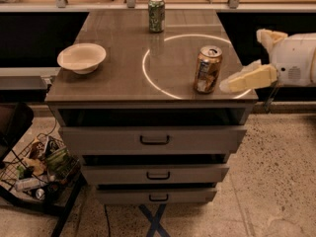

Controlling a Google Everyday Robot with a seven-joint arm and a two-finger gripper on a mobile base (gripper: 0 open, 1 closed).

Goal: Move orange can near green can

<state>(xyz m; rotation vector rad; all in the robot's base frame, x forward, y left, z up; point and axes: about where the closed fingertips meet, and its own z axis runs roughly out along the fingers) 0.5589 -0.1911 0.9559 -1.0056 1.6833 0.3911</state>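
Orange can (208, 69) stands near the tabletop's (118, 83) front right edge. The hand (245, 60) is just right of it, spread open and empty. Green can (156, 14) sits at the far edge, with bare surface between.

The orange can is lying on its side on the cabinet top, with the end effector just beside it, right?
No: the camera view shows the orange can standing upright on the cabinet top, with the end effector just beside it.
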